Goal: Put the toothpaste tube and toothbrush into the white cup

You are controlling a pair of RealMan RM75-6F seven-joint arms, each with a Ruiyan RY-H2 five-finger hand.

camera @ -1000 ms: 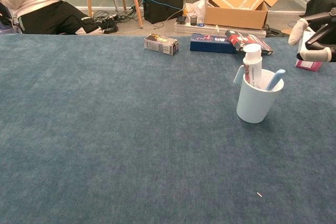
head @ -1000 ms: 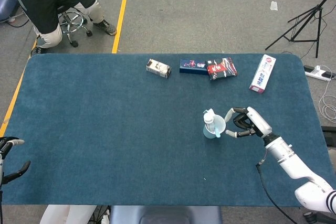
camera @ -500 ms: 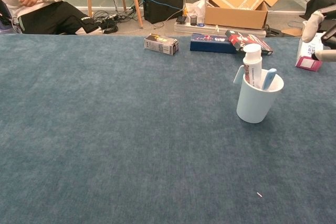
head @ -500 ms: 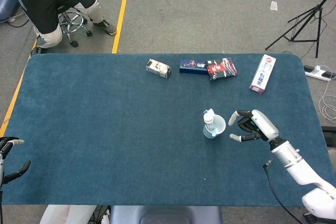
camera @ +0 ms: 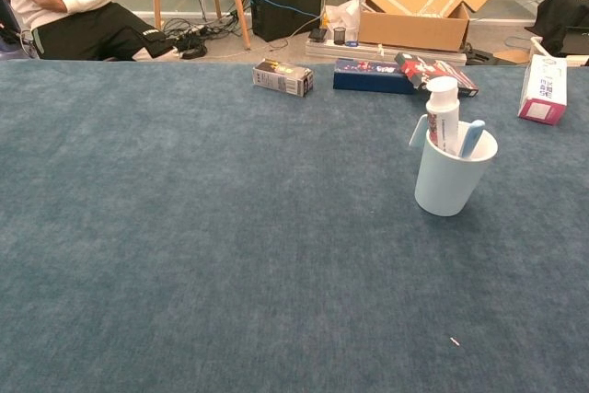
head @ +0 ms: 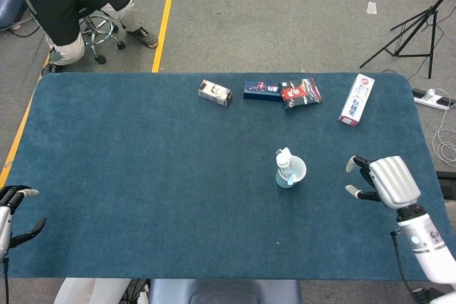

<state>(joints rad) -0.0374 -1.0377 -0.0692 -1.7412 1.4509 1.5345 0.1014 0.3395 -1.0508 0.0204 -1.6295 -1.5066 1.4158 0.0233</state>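
The white cup (head: 292, 174) (camera: 449, 178) stands upright on the blue table, right of centre. A toothpaste tube (camera: 443, 115) (head: 284, 161) stands cap-up inside it, and a light blue toothbrush (camera: 471, 138) leans in it beside the tube. My right hand (head: 383, 181) hovers well to the right of the cup, near the table's right edge, fingers apart and holding nothing; the chest view does not show it. My left hand (head: 14, 210) sits at the front left corner of the table, fingers apart and empty.
Along the far edge lie a small grey box (head: 215, 92) (camera: 282, 77), a dark blue box (head: 262, 90) (camera: 372, 75), a red and black packet (head: 301, 93) (camera: 436, 74) and a white and pink toothpaste carton (head: 356, 100) (camera: 542, 89). A seated person (head: 71, 1) is beyond the far left corner.
My right hand has drawn back from the cup toward the right edge and left the chest view. The toothbrush settled more upright in the cup. My left hand barely shifted.
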